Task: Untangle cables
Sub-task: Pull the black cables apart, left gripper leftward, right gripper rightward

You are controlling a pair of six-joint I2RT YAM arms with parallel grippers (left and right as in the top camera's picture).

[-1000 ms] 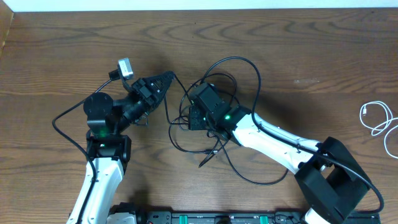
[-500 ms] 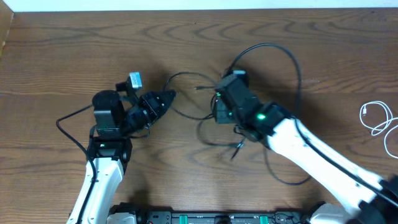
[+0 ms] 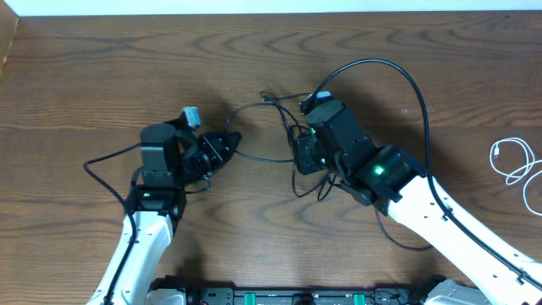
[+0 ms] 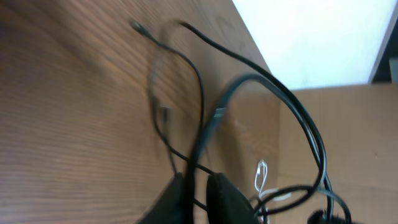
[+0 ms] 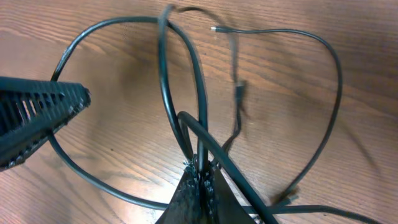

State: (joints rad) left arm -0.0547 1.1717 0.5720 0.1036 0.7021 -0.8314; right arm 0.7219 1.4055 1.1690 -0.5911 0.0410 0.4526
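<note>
Two black cables lie looped and crossed on the wooden table between my grippers. My left gripper points right and is closing on one black cable that runs up between its fingers. My right gripper points left at the centre and is shut on a black cable that rises from its tips. A thinner black cable with small plug ends arcs beyond it. The white cable lies coiled at the far right edge, apart from the tangle.
A thicker black wire of the right arm arches over the table behind its wrist. The left arm's own wire loops out to the left. The left gripper's ribbed finger shows at the left of the right wrist view.
My right gripper has moved right and slightly up with its cable, spreading the tangle. My left gripper has shifted down and a little right, its cable still between its fingers.
</note>
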